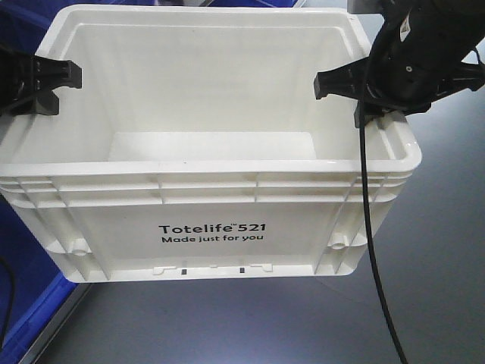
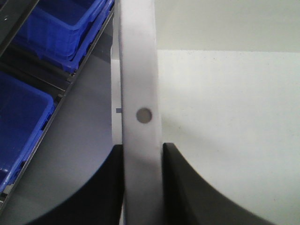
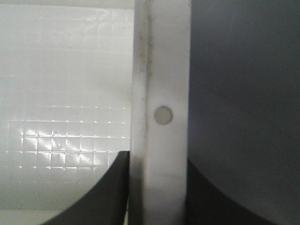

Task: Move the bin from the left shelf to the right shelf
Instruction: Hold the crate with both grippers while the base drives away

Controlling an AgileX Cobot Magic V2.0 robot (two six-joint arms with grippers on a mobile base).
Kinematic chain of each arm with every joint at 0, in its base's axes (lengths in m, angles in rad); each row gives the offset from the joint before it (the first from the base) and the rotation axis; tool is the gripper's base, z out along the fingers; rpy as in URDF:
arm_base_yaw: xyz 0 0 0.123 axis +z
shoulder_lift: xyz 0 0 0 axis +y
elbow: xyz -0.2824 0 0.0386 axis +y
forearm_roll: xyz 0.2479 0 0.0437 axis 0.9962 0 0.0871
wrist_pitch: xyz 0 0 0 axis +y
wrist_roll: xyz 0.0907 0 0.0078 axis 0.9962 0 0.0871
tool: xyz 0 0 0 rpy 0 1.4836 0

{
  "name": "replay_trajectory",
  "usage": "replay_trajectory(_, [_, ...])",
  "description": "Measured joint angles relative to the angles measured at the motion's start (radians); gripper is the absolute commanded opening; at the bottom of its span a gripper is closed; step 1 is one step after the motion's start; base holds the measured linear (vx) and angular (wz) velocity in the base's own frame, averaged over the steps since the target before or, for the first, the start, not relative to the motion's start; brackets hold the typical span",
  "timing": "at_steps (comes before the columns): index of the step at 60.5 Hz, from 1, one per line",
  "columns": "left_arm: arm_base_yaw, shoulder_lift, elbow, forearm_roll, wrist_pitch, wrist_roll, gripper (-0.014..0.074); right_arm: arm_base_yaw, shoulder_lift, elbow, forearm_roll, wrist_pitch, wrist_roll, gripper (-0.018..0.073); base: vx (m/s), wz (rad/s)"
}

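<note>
Bin (image 1: 212, 227) gripped at both side rims, over a grey surface (image 1: 432, 258).

Nearest me is its white printed wall, ribbed below the rim; the interior is empty. My left end effector (image 2: 143, 187) is clenched across the left rim and my right end effector (image 3: 157, 187) across the right. I judge the opposed grip keeps the load level. Blue bins (image 2: 56, 28) sit beyond on the left.

Front overhead — wrists close on bin (image 1: 212, 205) rim.
</note>
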Motion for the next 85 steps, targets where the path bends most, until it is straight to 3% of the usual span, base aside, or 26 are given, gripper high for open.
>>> replay_trajectory(85, [0.0,0.0,0.0,0.0,-0.002,0.0,0.0092,0.0,0.0,0.0,0.0,0.0,0.0,-0.0008,0.09,-0.31])
